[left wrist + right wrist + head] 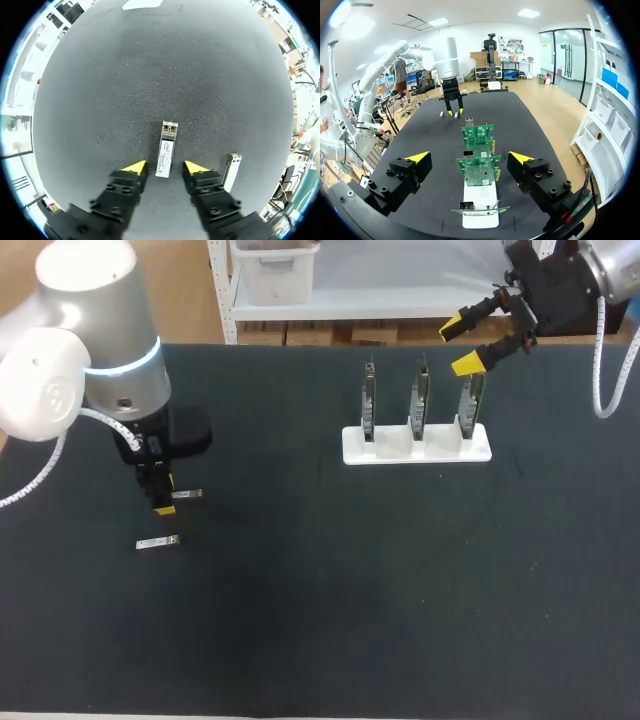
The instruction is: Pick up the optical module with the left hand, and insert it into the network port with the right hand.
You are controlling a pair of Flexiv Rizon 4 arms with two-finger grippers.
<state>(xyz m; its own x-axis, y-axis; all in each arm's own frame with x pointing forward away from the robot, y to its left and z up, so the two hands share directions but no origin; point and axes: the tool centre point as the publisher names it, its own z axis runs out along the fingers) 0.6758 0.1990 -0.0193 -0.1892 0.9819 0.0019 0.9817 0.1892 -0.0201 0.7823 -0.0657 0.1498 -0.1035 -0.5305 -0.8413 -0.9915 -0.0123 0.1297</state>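
A silver optical module (166,149) lies flat on the black table, its near end between the yellow tips of my left gripper (165,167). The fingers stand close on either side with small gaps, so the gripper is open. In the head view this module (187,495) pokes out beside the lowered left gripper (162,502). A second module (231,170) lies just outside one finger, also visible from above (158,542). My right gripper (458,345) hangs open above three upright circuit boards (479,170) with network ports (468,154), and holds nothing.
The boards stand in a white holder (416,445) at the back right of the table. Black table surface stretches between the holder and the modules. The table's rear edge runs just behind the holder.
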